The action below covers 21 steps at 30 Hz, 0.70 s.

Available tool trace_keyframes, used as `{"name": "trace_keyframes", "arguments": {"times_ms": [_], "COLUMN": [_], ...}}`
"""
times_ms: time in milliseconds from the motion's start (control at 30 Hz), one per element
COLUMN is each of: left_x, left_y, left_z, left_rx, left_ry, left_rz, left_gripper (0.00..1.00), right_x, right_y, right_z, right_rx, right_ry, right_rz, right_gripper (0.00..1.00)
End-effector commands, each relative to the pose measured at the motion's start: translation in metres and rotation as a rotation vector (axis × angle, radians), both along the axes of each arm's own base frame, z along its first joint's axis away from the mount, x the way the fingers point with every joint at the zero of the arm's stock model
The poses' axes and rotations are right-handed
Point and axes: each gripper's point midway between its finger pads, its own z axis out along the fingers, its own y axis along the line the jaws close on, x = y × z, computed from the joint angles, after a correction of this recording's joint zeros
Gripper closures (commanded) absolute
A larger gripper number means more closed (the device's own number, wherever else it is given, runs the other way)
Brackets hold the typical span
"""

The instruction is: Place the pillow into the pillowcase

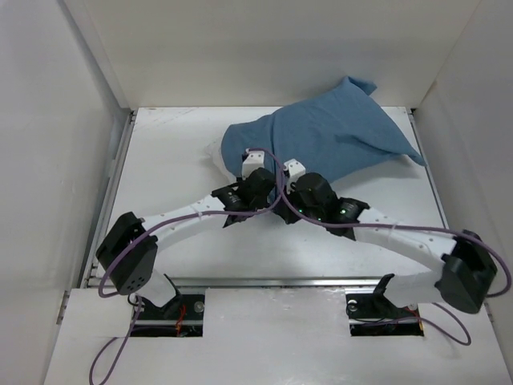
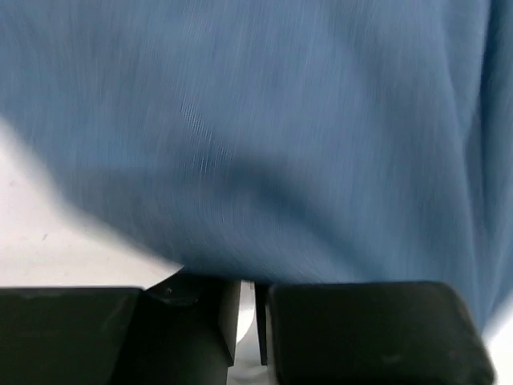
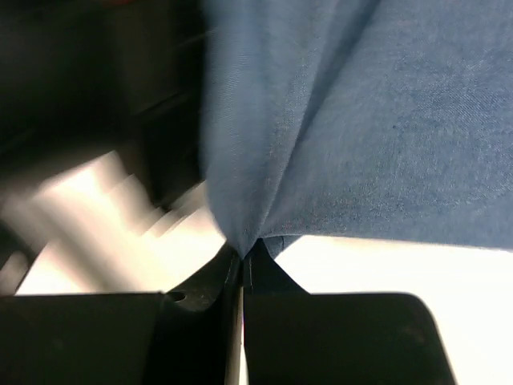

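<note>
Over by the far edge of the white tabletop (image 1: 160, 184), a bit right of centre, sits the thin, wrinkly slate-blue fabric pillowcase (image 1: 321, 136). It's humped up, with one corner riding up past the far edge and another pointing at the right edge. The plump white soft-fabric pillow (image 1: 216, 156) only peeks out as a rounded sliver at the left end of the blue cloth, which lies over the rest of it. Both arms reach in from the near edge and meet side by side at the near-left hem of the pillowcase, well away from the tabletop's corners. On my right wrist feed, the right gripper (image 3: 243, 261) has its black fingers pressed together on a fold of the blue cloth, and the creases fan out from the pinch. The left gripper (image 2: 247, 293) has its fingers almost touching, with just a thin pale slit between them. The blue hem comes right down to the tips, but that feed is blurry, so I honestly can't tell if any cloth is actually caught in there.
</note>
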Motion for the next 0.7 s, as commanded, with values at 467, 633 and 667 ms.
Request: {"name": "trace_keyframes", "arguments": {"times_ms": [467,633,667], "left_x": [-0.023,-0.062,-0.067], "left_y": [-0.052,-0.001,0.008], "left_z": [0.030,0.014,0.017], "left_rx": [-0.286,-0.300,-0.315], "left_ry": [0.014,0.088,0.086], "left_rz": [-0.227,-0.119,-0.100], "left_gripper": [0.63,0.40,0.38], "right_x": [-0.080,-0.079,-0.074], "right_y": [0.046,0.024,0.016], "right_z": [0.027,0.026,0.029], "right_rx": [0.208,0.136,0.116], "right_ry": [-0.049,-0.026,-0.042], "right_rz": [0.533,0.444,0.403], "right_gripper": [0.71,0.42,0.38]}}
